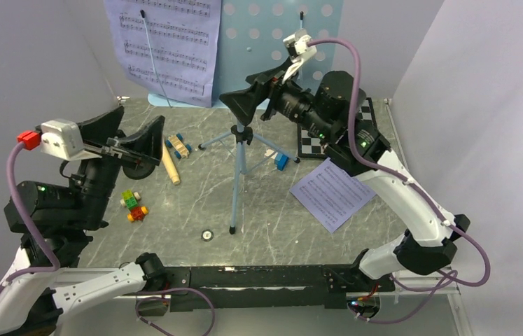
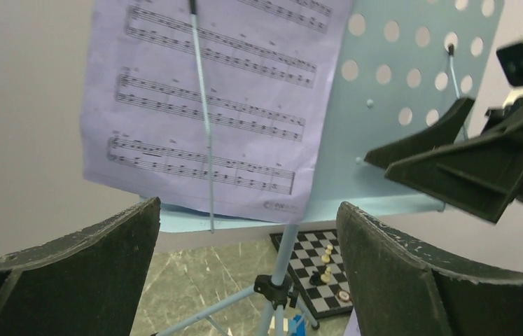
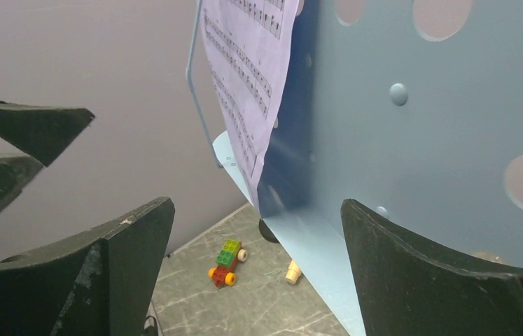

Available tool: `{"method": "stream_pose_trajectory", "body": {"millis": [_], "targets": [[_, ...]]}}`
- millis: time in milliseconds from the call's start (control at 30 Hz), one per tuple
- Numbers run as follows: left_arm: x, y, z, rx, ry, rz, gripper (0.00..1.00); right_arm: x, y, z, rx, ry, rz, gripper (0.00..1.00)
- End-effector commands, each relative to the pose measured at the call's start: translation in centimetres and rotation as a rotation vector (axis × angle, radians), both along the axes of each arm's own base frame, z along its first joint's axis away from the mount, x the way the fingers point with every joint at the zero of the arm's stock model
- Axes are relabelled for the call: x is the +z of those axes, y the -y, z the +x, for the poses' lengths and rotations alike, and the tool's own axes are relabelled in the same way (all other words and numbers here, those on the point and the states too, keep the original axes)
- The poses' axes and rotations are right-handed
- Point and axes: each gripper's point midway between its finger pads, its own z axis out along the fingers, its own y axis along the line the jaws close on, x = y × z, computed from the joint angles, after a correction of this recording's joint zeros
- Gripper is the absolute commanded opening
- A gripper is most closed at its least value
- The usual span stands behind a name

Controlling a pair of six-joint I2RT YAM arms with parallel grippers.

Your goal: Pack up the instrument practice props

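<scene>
The light-blue perforated music stand (image 1: 283, 42) stands at the back on tripod legs (image 1: 241, 164). One lavender sheet (image 1: 167, 42) is clipped to its desk; another (image 1: 332, 192) lies on the table at the right. The tan microphone (image 1: 169, 166) lies left of the tripod, by the black mic stand base (image 1: 136, 168). My left gripper (image 1: 129, 133) is open and empty, raised and facing the sheet (image 2: 209, 105). My right gripper (image 1: 255, 87) is open and empty, close to the desk's lower edge (image 3: 419, 126).
A chessboard (image 1: 314, 140) with pieces sits under my right arm. A toy car (image 1: 134, 206), coloured blocks (image 1: 178, 145), a blue block (image 1: 281, 161) and a small round piece (image 1: 207, 235) lie on the marble table. Walls close in on three sides.
</scene>
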Motion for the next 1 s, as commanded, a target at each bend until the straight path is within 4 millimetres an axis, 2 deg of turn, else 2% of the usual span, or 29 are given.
{"method": "stream_pose_trajectory", "body": {"millis": [0, 167, 367, 600, 700, 867, 967], "targets": [[1.3, -3.5, -0.2, 0.119, 0.020, -0.119, 0.99, 0.9, -0.8, 1.0, -0.076, 0.008, 0.076, 0.94], [1.6, -5.1, -0.4, 0.174, 0.016, -0.119, 0.99, 0.8, -2.5, 1.5, -0.079, -0.018, 0.094, 0.92], [3.0, -4.0, -0.4, 0.135, 0.008, -0.034, 0.99, 0.9, -4.2, 2.6, -0.094, -0.057, 0.116, 0.84], [3.1, -4.5, -0.1, 0.186, 0.039, -0.025, 0.99, 0.4, -5.0, 3.6, -0.129, -0.066, 0.130, 0.73], [3.1, -4.5, 0.3, 0.225, 0.071, 0.017, 0.99, 0.5, -5.4, 3.8, -0.132, -0.063, 0.137, 0.66], [3.1, -3.3, 1.3, 0.238, 0.073, 0.073, 0.99, 0.7, -6.0, 3.8, -0.124, -0.053, 0.146, 0.46], [3.0, -2.1, 1.9, 0.186, 0.066, 0.090, 0.99, 0.7, -6.3, 3.8, -0.122, -0.046, 0.138, 0.43]]}}
